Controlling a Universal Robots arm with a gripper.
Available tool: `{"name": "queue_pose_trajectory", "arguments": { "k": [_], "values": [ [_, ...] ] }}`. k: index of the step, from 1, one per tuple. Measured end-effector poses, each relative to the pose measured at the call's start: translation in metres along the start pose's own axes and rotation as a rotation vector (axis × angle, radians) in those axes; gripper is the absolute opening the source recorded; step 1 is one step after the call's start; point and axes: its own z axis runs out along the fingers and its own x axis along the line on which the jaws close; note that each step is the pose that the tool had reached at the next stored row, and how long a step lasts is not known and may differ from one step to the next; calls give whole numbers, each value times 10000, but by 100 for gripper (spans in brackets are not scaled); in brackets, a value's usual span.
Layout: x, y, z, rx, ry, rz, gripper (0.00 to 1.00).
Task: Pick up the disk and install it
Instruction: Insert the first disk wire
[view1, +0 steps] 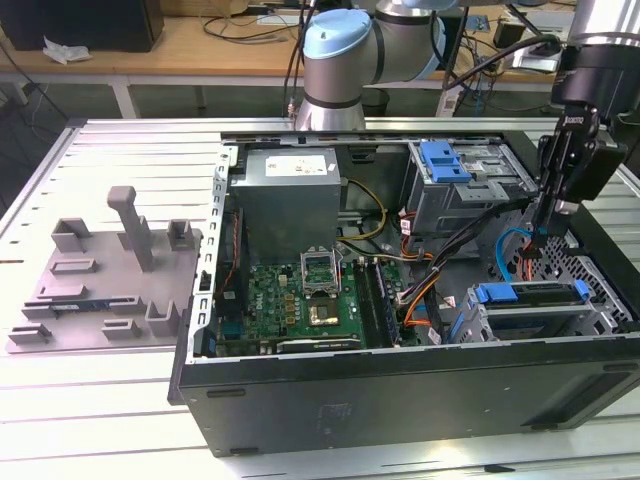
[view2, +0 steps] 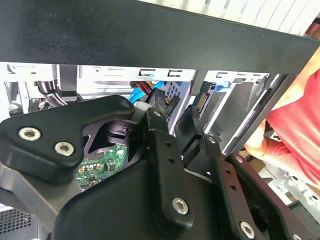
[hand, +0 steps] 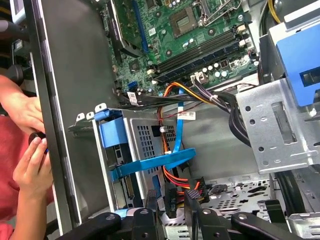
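From where I stand, the open computer case (view1: 400, 400) lies on its side on the worktop (view1: 120, 400), and the arm hangs over its end at the exterior view's right. The disk (view1: 530, 293) is low in the frame on that side. In the first wrist view its blue caddy front (hand: 113, 137) sits in the perforated drive cage (hand: 145, 145), with a flat blue cable (hand: 155, 162) draped across. It looks seated rather than loose, though I can't see a latch. The blue bracket (view1: 445, 160) further up the frame is a separate fixed part. The end effector (view1: 545, 225) hovers just above that cage, clear of the disk. In the first wrist view its fingers (hand: 150, 207) stand a narrow gap apart with only wiring showing between them, so I'd say it carries nothing. A person's hand (hand: 30, 167) is at the case's outer wall. I'd expect the disk to be dense and rigid for its size, with smooth metal faces that could slip, and touchy about knocks. The long caddy rails look like the place to hold it, squarely and not on the label face. The plastic probably flexes a little.
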Motion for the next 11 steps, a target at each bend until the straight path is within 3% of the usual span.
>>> {"name": "queue_pose_trajectory", "arguments": {
  "k": [11],
  "values": [
    [-42,40,-6,-1,0,1,35]
  ]
}}
